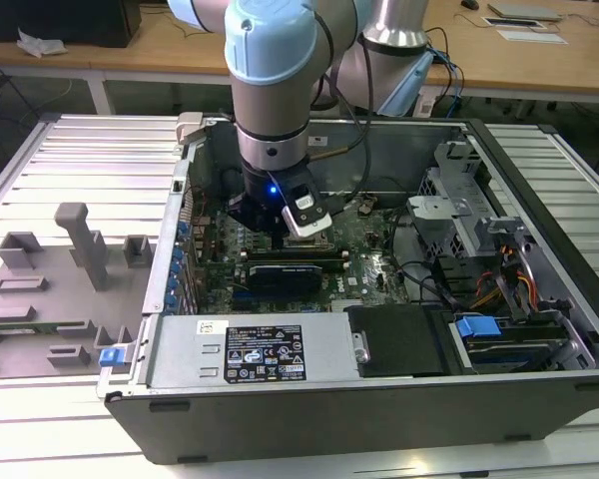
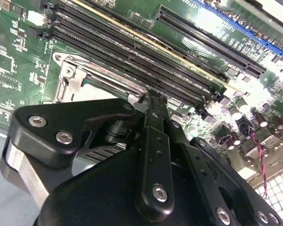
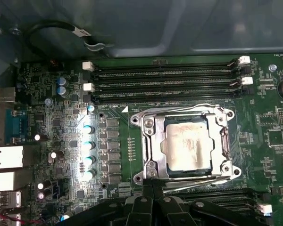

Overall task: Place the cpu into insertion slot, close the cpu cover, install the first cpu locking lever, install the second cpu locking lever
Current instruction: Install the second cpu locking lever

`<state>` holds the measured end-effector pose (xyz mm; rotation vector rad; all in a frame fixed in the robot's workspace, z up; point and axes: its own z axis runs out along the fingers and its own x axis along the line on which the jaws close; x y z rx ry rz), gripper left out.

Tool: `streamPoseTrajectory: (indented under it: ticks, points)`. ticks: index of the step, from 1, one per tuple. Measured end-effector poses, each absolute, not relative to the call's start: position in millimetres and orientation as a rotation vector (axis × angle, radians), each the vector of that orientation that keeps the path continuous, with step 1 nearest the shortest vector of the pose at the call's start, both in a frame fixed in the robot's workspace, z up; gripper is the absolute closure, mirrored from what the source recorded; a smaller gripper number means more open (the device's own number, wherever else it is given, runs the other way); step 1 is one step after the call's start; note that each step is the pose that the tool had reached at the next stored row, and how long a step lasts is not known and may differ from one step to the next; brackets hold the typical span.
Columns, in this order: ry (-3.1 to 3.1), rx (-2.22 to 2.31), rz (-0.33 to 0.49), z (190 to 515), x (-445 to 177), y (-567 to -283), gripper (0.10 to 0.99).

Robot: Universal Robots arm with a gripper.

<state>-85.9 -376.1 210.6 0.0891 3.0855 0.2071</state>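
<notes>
Claw: black two-finger gripper [image 3: 152,187] is clenched, fingertips pressed together with nothing between them, tips right at the 6 o'clock edge of the socket in the first wrist view.
Chip: small flat square silver-grey cpu [image 3: 187,147] already sits in the square metal-rimmed insertion slot [image 3: 149,141].
Cover: thin silver window-frame cpu cover [image 3: 220,136] looks folded down around the chip.
Board: green motherboard [image 3: 118,136]; long black memory slots [image 3: 165,82] run at 12 o'clock of the socket.
Case: open grey computer case [image 1: 379,399] lying on a ribbed metal table [image 1: 80,150].
</notes>
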Motion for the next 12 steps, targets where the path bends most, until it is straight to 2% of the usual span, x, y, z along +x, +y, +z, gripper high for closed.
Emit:
streamPoseTrajectory:
  ticks: [12]
  points:
    - [3.085, 0.090, 0.224, 203.2, -90.2, -376.1, 0.980]
